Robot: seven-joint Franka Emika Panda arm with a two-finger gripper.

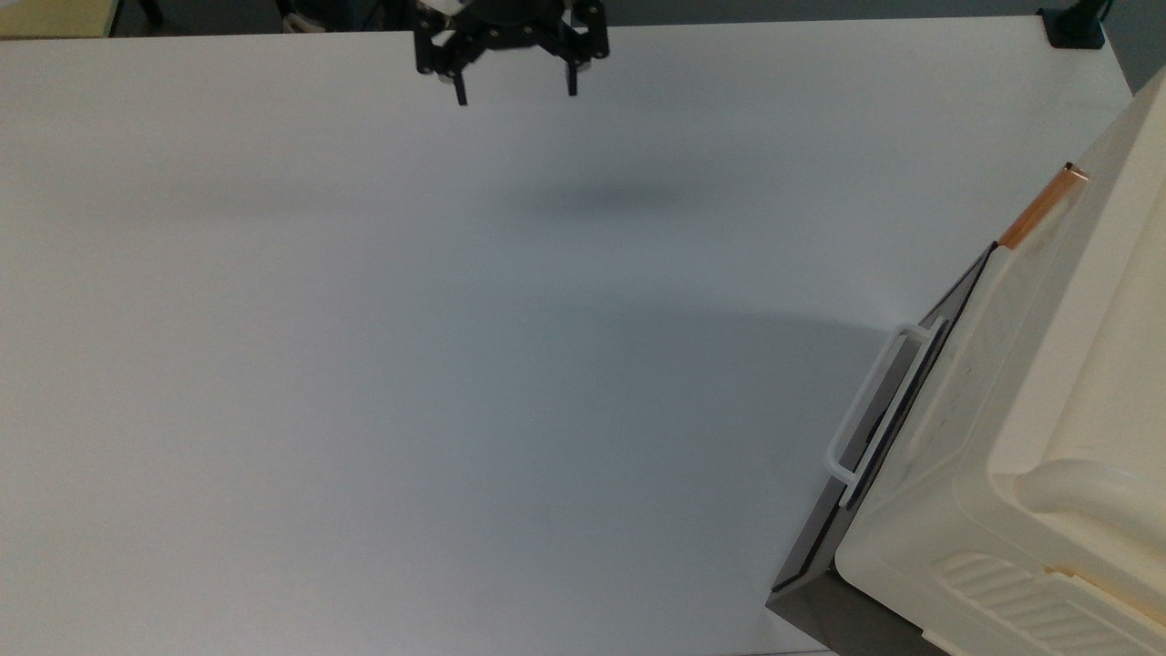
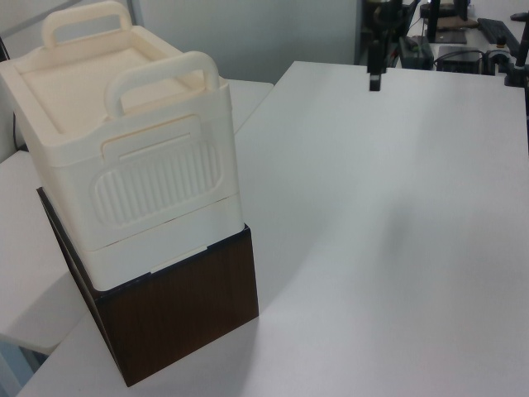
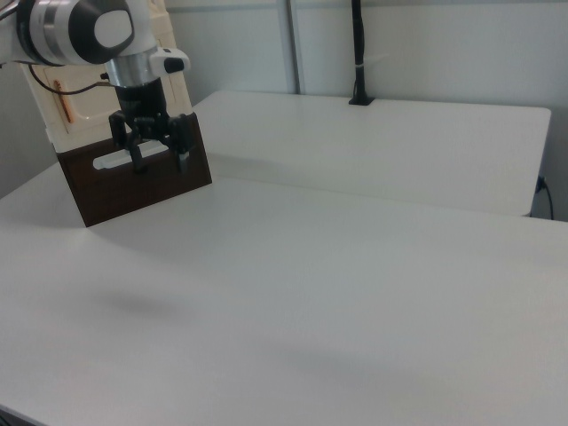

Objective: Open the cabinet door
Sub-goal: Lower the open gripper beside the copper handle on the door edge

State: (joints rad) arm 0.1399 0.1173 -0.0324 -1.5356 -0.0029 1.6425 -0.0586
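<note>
Top view, upper centre: the gripper point(image 1: 516, 91) hangs above the far edge of the white desk point(image 1: 410, 364), its jaws spread wide apart with nothing between them. A soft shadow lies on the desk just below it in the frame. Further right, at the right edge of the frame, stands a cream plastic cabinet point(image 1: 1048, 456) stacked on a dark brown box point(image 1: 824, 610). The cabinet door point(image 1: 966, 392) runs along the cabinet's side facing the desk, shut flat against the body, with its copper-orange handle point(image 1: 1041, 207) at the upper end in the frame. Below the door sits the dark grey panel with its white loop handle point(image 1: 870, 405).

Left view: the cabinet point(image 2: 140, 157) fills the left half of the frame atop the brown box point(image 2: 178, 314), and the gripper point(image 2: 376, 62) is at the upper right, well apart from it.

Right view: the gripper point(image 3: 158, 161) sits at the upper left, in front of the brown box point(image 3: 106, 191) in the frame.
</note>
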